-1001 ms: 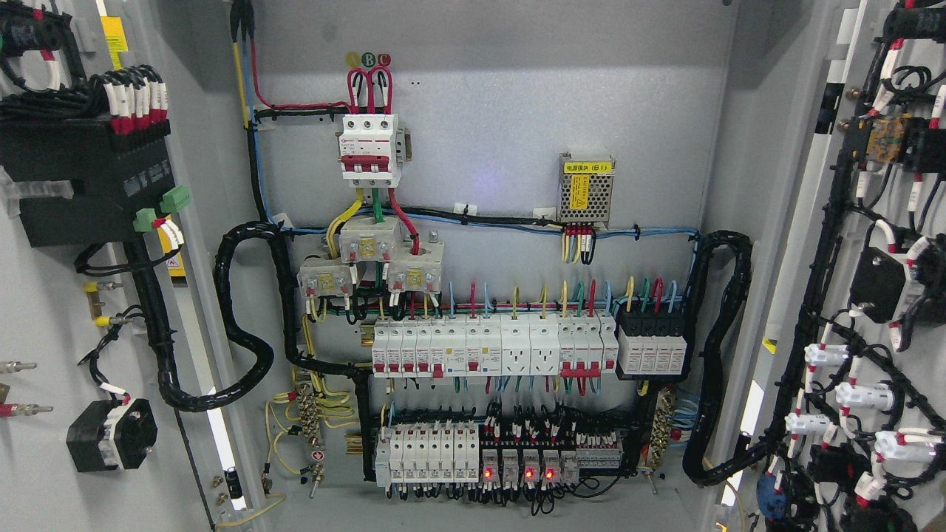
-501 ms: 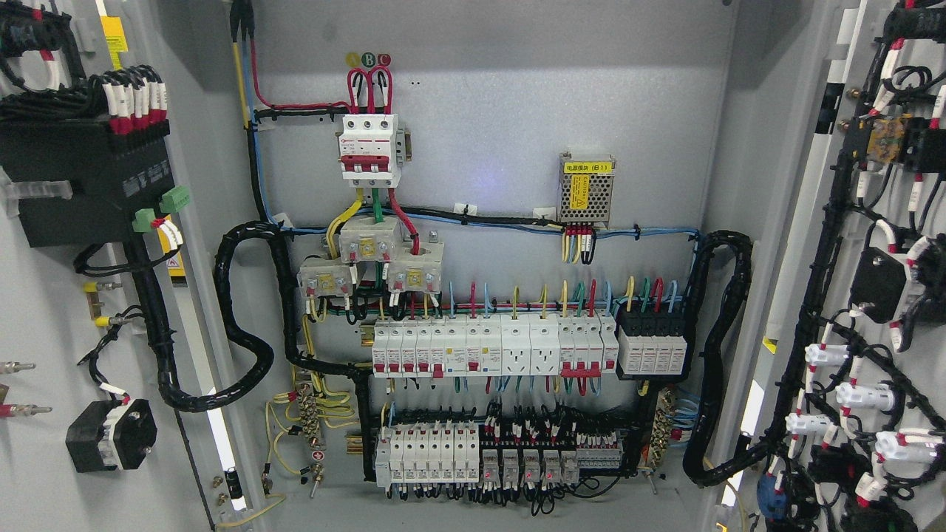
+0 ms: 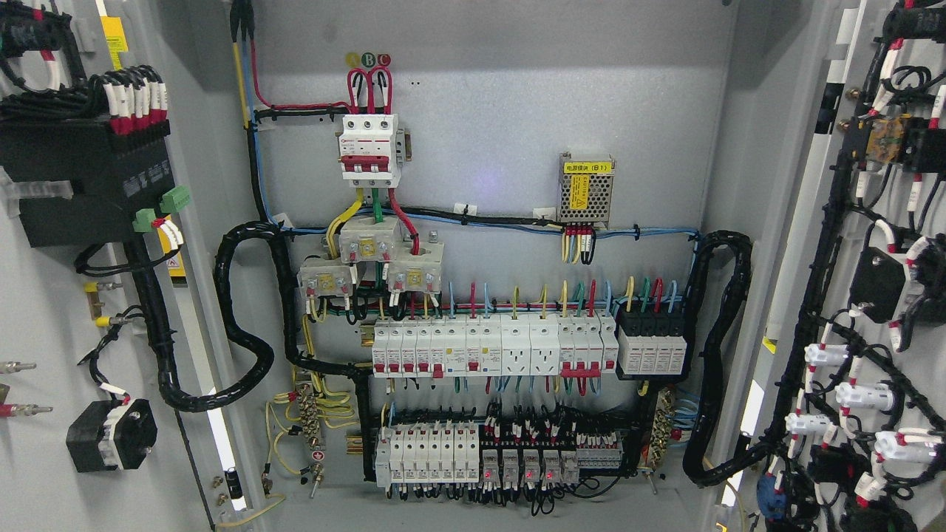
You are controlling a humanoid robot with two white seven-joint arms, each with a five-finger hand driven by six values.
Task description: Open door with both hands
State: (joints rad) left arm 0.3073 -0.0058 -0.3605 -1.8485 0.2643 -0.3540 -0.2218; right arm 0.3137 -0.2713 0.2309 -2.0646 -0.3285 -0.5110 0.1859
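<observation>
Both doors of a grey electrical cabinet stand wide open. The left door (image 3: 52, 458) fills the picture's left edge, its inner face carrying a black box and wiring. The right door (image 3: 835, 244) fills the right edge, with black cable bundles and white connectors on it. Between them the cabinet's back panel (image 3: 502, 96) shows in full. Neither of my hands nor any arm appears in the head view.
On the back panel sit a red-and-white main breaker (image 3: 369, 148), a small power supply with a yellow label (image 3: 586, 188), a row of white breakers (image 3: 491, 347) and a lower row of relays (image 3: 510, 462). Thick black conduits (image 3: 247, 318) loop at both sides.
The doors and the view have not moved. The small red lamps on the lower relays shone brighter one second ago and are dimmer now.
</observation>
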